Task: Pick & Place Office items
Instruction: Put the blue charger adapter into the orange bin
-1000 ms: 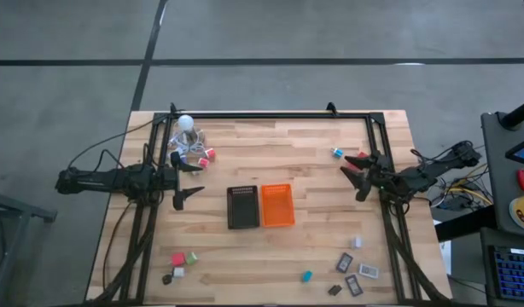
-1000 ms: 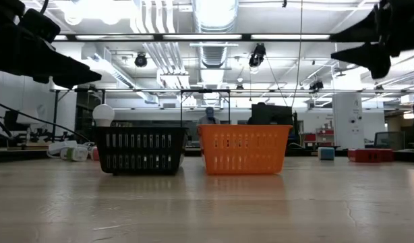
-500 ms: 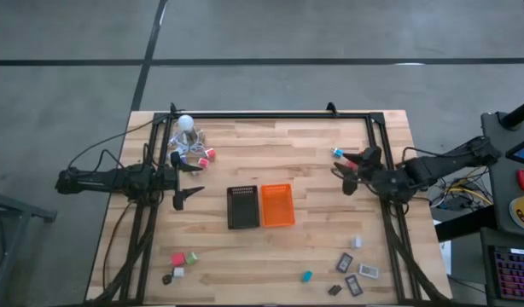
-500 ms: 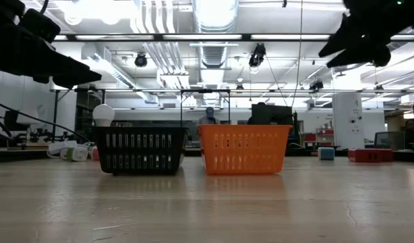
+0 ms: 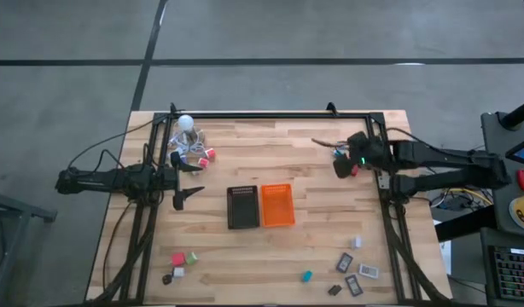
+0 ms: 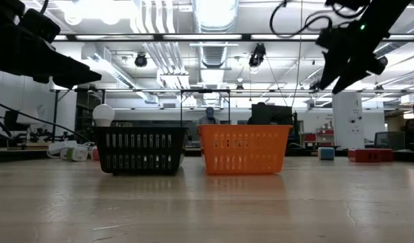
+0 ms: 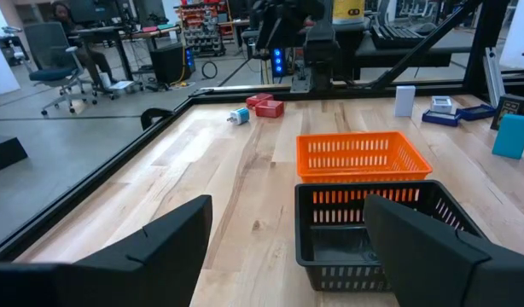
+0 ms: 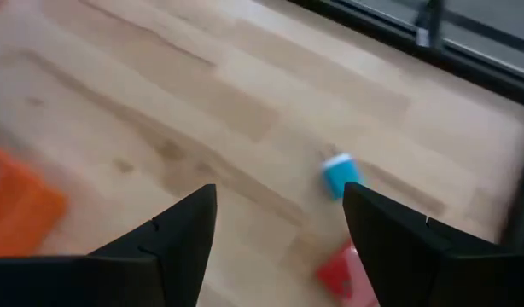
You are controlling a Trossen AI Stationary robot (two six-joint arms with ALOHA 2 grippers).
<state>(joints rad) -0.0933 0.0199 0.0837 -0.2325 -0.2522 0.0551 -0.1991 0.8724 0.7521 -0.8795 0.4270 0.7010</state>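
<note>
Two small office items [image 8: 340, 175] (one blue-white, one red) on wood

Orange tray [image 5: 276, 205], black tray [image 5: 241, 207], blue block [image 8: 340, 175], red block [image 8: 342, 271], pale wood table [image 5: 279, 145]

A robotics lab or workshop; exposed ceiling ducts [image 6: 210, 30] and strip lights overhead; office chairs [image 7: 61, 53], equipment racks [image 7: 202, 17] and a seated person [image 7: 74, 38] surround the wooden table [image 7: 245, 179].
</note>
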